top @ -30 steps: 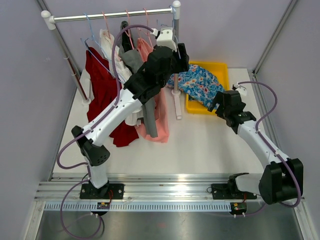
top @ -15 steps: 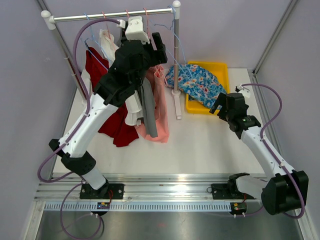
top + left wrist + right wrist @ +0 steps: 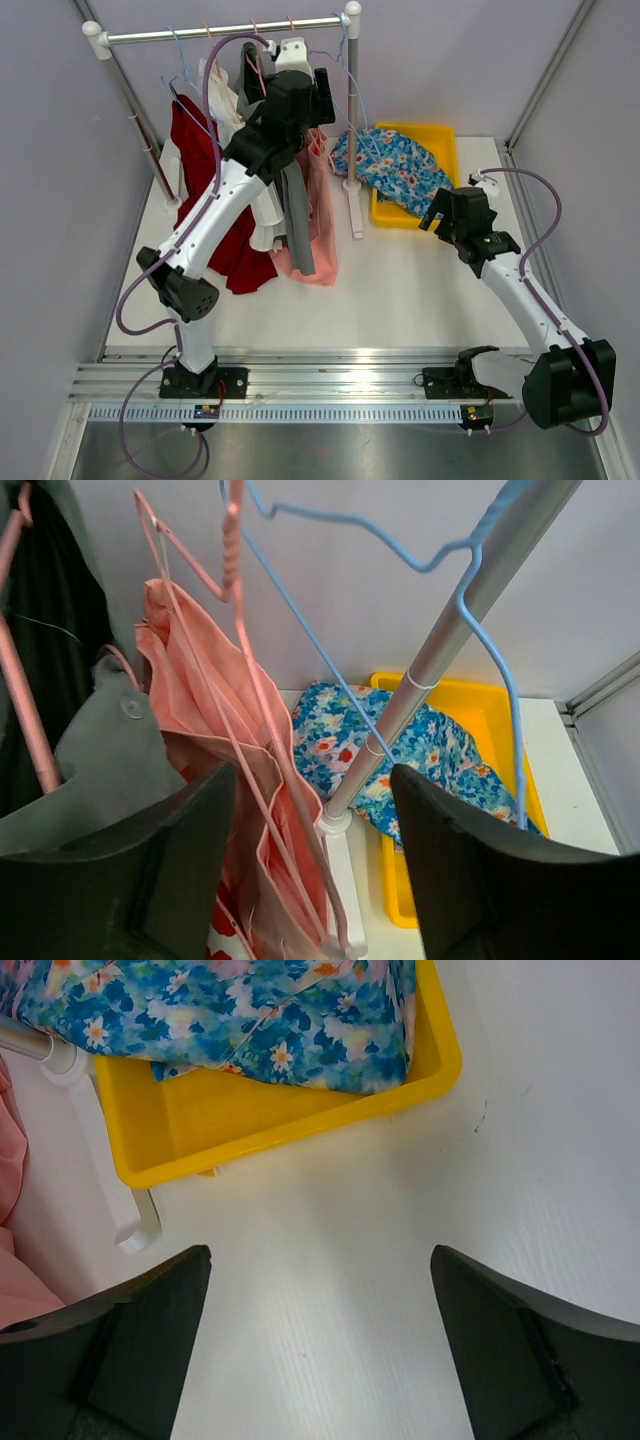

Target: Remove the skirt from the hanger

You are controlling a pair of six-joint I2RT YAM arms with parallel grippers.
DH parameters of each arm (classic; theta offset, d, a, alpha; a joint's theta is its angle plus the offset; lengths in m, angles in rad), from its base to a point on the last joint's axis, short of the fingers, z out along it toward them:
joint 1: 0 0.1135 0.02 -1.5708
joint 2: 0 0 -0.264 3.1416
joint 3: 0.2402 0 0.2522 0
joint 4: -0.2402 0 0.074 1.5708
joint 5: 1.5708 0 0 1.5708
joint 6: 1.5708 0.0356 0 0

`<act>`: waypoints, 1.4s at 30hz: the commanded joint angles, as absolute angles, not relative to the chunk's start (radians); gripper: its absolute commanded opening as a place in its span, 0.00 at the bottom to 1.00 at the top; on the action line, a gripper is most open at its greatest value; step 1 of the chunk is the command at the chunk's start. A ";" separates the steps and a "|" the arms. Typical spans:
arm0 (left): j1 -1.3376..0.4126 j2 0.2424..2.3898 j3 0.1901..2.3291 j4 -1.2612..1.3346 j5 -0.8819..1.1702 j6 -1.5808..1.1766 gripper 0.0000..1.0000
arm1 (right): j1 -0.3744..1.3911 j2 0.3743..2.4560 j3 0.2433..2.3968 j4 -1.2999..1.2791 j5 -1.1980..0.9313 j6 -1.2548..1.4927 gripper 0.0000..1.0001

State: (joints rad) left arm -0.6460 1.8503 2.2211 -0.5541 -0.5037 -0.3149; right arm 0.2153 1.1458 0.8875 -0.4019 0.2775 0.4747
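The blue floral skirt [image 3: 388, 166] lies bunched in the yellow bin [image 3: 440, 136], spilling over its left rim; it also shows in the left wrist view [image 3: 420, 750] and the right wrist view [image 3: 250, 1010]. An empty blue wire hanger [image 3: 497, 650] hangs by the rack's right post [image 3: 351, 100]. My left gripper [image 3: 318, 92] is raised by the rail among the hanging clothes, open, with the pink garment and its hanger's wires between its fingers [image 3: 310, 810]. My right gripper [image 3: 440, 208] hovers open over the table in front of the bin, with nothing between its fingers [image 3: 320, 1260].
A clothes rack [image 3: 220, 32] carries red [image 3: 205, 170], white, grey [image 3: 295, 220] and pink [image 3: 320, 220] garments on pink and blue hangers. The post's white foot [image 3: 355, 215] lies on the table beside the bin. Grey walls close in on both sides.
My left arm swung left from the right post, then came partway back, and its jaws widened. The right arm shifted slightly. The skirt stayed in the bin.
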 commanded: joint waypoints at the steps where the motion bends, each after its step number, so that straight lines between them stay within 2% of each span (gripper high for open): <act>1: -0.623 1.877 2.295 -0.531 -0.463 -0.322 0.63 | 0.219 1.154 0.887 -0.380 0.299 0.456 1.00; 5: -0.600 1.901 2.296 -0.532 -0.457 -0.339 0.39 | 0.219 1.155 0.885 -0.379 0.298 0.453 0.99; 6: -0.595 1.907 2.298 -0.535 -0.451 -0.348 0.22 | 0.221 1.157 0.885 -0.376 0.298 0.453 1.00; 8: -0.585 1.911 2.306 -0.548 -0.443 -0.357 0.05 | 0.219 1.158 0.884 -0.374 0.301 0.453 0.99; 9: -0.583 1.911 2.309 -0.558 -0.442 -0.363 0.00 | 0.221 1.160 0.884 -0.373 0.298 0.453 0.99; 13: -0.581 1.869 2.295 -0.557 -0.416 -0.351 0.00 | 0.221 1.157 0.881 -0.356 0.261 0.445 0.99; 17: -0.591 1.784 2.264 -0.537 -0.402 -0.339 0.00 | 0.242 1.062 0.891 -0.293 0.100 0.422 1.00; 20: -0.597 1.750 2.305 -0.564 -0.408 -0.339 0.00 | 0.361 0.991 0.951 -0.258 0.074 0.368 0.99; 25: -0.632 1.712 2.359 -0.594 -0.426 -0.347 0.00 | 0.638 1.055 1.239 -0.375 0.213 0.307 0.99; 30: -0.670 1.674 2.359 -0.581 -0.443 -0.374 0.00 | 0.921 1.161 1.397 -0.394 0.423 0.304 0.99; 37: -0.732 1.617 2.359 -0.577 -0.457 -0.410 0.00 | 1.118 1.299 1.494 -0.400 0.615 0.314 1.00; 42: -0.755 1.574 2.342 -0.580 -0.463 -0.434 0.00 | 1.167 1.361 1.519 -0.373 0.702 0.321 0.99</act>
State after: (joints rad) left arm -0.7437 1.6585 2.2982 -0.7006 -0.4355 -0.4088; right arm 1.1450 1.3506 1.4555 -0.3977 0.5781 0.3237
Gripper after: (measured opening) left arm 0.024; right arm 0.993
